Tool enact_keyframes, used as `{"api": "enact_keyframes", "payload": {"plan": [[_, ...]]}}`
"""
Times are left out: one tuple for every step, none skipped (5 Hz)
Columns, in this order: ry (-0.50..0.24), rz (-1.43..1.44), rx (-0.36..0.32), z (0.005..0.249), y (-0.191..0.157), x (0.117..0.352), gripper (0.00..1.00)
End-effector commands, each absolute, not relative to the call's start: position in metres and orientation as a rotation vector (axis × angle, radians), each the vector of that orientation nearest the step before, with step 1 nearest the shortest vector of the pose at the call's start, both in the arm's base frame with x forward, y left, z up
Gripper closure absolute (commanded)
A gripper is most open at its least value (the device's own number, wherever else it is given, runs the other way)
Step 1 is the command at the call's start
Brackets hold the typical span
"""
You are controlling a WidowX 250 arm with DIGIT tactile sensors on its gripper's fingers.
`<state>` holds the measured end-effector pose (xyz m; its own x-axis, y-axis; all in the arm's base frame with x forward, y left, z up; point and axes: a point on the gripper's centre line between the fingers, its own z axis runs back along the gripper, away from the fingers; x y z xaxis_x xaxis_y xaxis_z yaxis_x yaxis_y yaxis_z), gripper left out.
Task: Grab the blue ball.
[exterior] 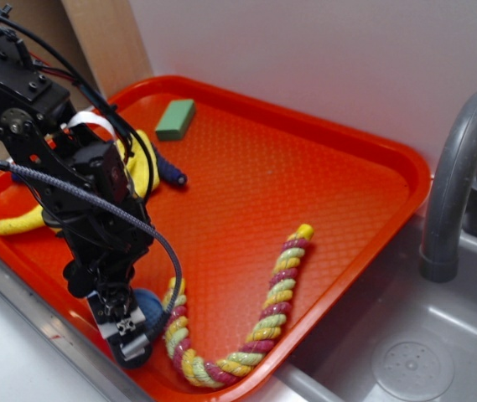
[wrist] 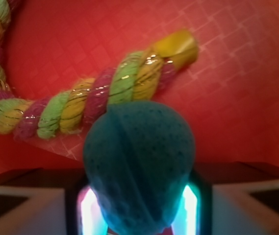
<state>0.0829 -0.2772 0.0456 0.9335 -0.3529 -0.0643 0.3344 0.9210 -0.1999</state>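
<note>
We see blue ball (wrist: pixel 139 169) sitting btwn fingers (wrist: pixel 190 208) of gripper (exterior: pixel 129 322), near-left corner of orange tray (exterior: pixel 372 151), beside multicolour rope (exterior: pixel 259 331). Fingers closing on ball. Looks light, spongy, dimpled, prob grippy; hold across widest middle.

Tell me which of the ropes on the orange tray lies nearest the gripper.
The pink, green and yellow twisted rope, curving right beside the gripper and the blue ball; the yellow rope lies farther back, behind the arm.

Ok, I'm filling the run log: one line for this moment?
task: grab blue ball | gripper: closing on ball | place: near edge of orange tray, beside multicolor rope | lifted: cannot tell
</note>
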Motion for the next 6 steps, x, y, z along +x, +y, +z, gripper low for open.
{"api": "enact_keyframes", "payload": {"plan": [[-0.081,-0.323,-0.270,0.145,-0.228,0.115,1.00],[-0.115,-0.290,-0.151,0.177,-0.197,0.130,1.00],[-0.155,-0.257,-0.095,0.218,-0.150,0.147,1.00],[-0.219,-0.206,-0.057,0.248,-0.121,0.154,1.00],[-0.258,-0.188,-0.119,0.257,-0.109,0.155,1.00],[-0.258,-0.188,-0.119,0.257,-0.109,0.155,0.00]]}}
